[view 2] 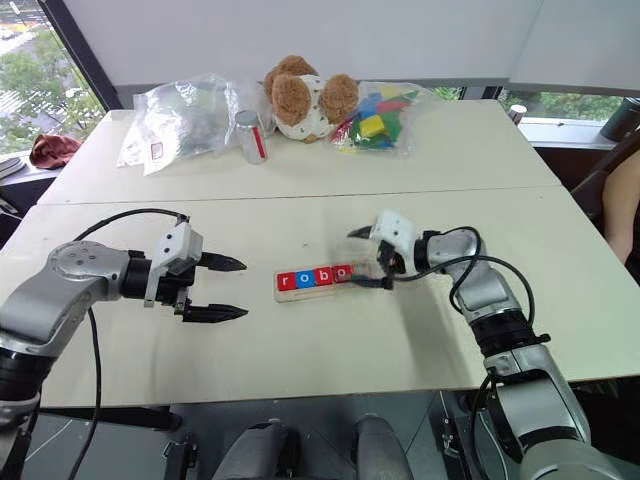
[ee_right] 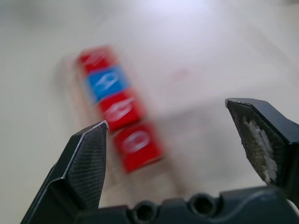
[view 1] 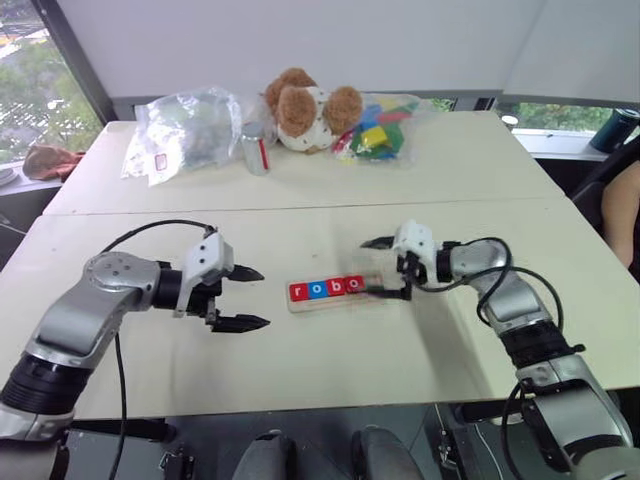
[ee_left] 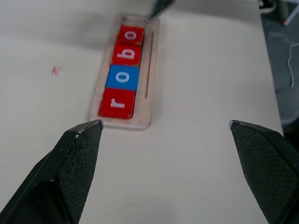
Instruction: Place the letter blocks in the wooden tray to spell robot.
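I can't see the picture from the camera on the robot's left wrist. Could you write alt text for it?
A pale wooden tray lies on a light table, holding four letter blocks in a row that read r, o, b, o: red, blue, red, red. The two black fingers of the open left pincer frame the foreground, empty, short of the tray.

Four letter blocks (ee_left: 123, 70), red r, blue o, red b, red o, lie in the wooden tray (ee_left: 142, 122).
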